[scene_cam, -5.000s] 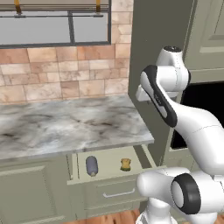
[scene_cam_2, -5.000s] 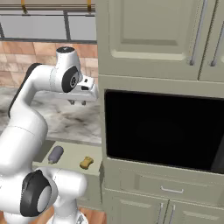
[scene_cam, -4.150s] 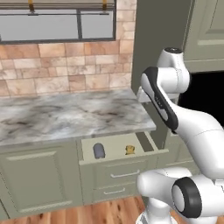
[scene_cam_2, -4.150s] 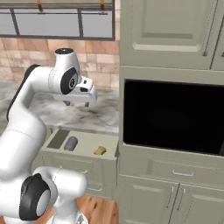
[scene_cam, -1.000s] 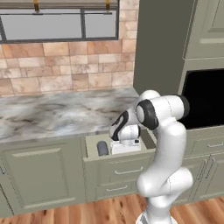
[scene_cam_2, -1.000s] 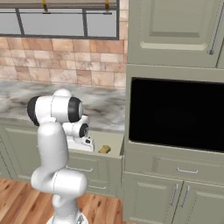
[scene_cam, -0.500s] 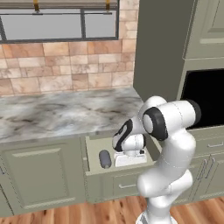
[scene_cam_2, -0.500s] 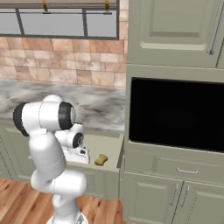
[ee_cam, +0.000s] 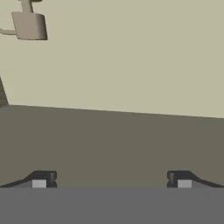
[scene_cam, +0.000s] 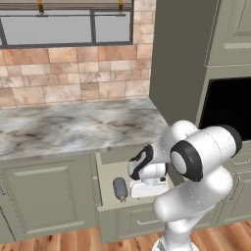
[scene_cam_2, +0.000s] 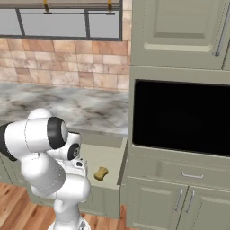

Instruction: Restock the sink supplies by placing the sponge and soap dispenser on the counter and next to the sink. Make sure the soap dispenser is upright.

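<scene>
A: Where's the tool?
B: Two-finger dark-tipped tool [ee_cam: 111, 179] is down inside the open sage-green drawer [scene_cam: 109, 169] under the grey-white veined marble worktop [scene_cam: 73, 125]. Hand view shows both tips wide apart with nothing between them, looking at the drawer's plain beige floor and darker wall.

A: Soap dispenser?
B: Small dark grey rounded soap bottle [scene_cam: 120, 189] lies on its side in the drawer, pump end toward the drawer front, just left of the white hand in the left base view. Not touching it as far as I can tell. A beige pump-shaped piece [ee_cam: 29, 24] sits at the top left of the hand view; can't tell what it belongs to.

A: Sponge?
B: Small yellow-orange blocky sponge [scene_cam_2: 101, 173] rests on the drawer floor, right side, near the tall cabinet holding the black oven [scene_cam_2: 179, 117]. Well apart from the bottle, with the hand between them.

A: Worktop?
B: Brick backsplash [scene_cam: 73, 73] behind it.
</scene>
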Tool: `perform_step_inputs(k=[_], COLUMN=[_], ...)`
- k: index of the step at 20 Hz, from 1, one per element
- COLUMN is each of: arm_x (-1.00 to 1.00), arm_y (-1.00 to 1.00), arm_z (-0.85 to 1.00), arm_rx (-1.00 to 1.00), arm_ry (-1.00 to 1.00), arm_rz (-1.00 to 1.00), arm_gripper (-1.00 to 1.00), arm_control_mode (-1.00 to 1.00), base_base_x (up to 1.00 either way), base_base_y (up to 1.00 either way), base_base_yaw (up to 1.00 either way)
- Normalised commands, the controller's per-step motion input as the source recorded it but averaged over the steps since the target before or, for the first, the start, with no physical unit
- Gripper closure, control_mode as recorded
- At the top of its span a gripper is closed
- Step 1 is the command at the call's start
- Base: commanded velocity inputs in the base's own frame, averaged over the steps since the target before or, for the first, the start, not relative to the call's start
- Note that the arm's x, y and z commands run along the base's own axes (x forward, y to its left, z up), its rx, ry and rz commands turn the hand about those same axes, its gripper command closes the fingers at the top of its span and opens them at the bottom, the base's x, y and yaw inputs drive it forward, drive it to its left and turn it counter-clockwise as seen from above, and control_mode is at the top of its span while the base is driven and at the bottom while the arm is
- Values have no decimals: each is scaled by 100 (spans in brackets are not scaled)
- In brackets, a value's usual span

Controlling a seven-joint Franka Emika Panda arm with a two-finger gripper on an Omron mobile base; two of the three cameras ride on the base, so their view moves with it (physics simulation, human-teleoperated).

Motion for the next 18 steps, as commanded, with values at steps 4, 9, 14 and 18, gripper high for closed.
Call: perform_step_inputs(k=[4,9,14,18], arm_x=[26,13,1,14], arm_y=[2,23,28,19], arm_z=[23,6,-8,0], arm_rx=[0,0,0,0], arm_ry=[0,-1,-2,-12], arm_rz=[0,0,0,0], arm_gripper=[-100,-100,-100,-100], arm_control_mode=[-100,-100,-100,-100], base_base_x=[0,0,0,0], base_base_y=[0,0,0,0], base_base_yaw=[0,0,0,0])
